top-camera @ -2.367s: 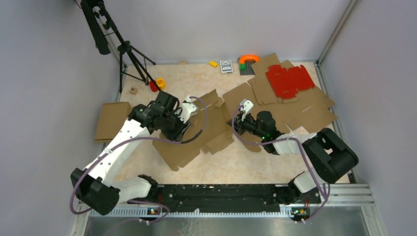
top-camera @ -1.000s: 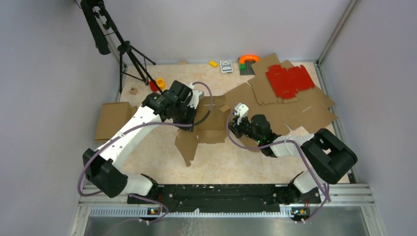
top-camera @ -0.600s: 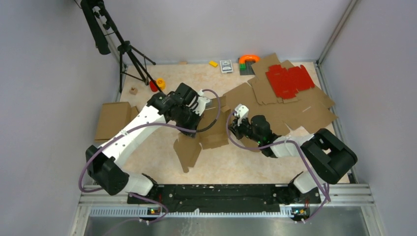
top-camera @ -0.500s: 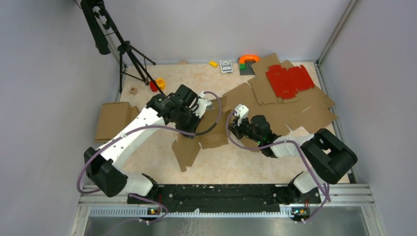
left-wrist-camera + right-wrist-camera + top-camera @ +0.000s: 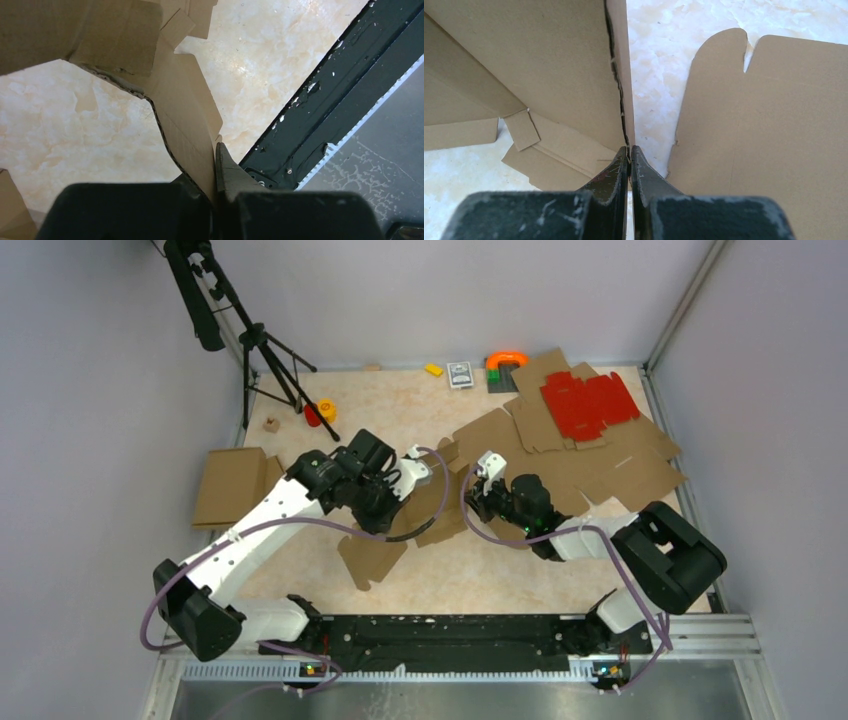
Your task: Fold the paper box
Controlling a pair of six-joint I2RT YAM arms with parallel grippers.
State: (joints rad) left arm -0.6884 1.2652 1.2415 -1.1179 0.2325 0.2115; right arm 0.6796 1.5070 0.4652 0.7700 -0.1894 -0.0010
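The paper box (image 5: 378, 552) sat near the middle of the tabletop (image 5: 400, 410), partly raised off it between the two arms, with one creased flap hanging down towards the near edge and its other panels bent at angles. The left end effector (image 5: 424, 480) was pressed together on a panel of the box; in the left wrist view its fingers (image 5: 227, 167) pinched the corrugated edge of the cardboard (image 5: 185, 125), with the marbled surface below and the black base rail (image 5: 320, 110) to the right. The right end effector (image 5: 480, 483) was likewise pinched shut on the box's right side, and in the right wrist view it (image 5: 629, 155) gripped the thin upright edge of a panel (image 5: 549, 75), while another flat cardboard sheet (image 5: 764, 125) lay on the tabletop just to the right. Far right, a red die-cut sheet (image 5: 588, 405) rested on a spread of flat brown cardboard sheets (image 5: 625, 478). A folded cardboard piece (image 5: 228, 485) lay at the left edge, and a black tripod (image 5: 255, 340) stood at the far left. Along the far edge were a small yellow block (image 5: 434, 369), a card deck (image 5: 460, 374) and an orange and green object (image 5: 505, 361).
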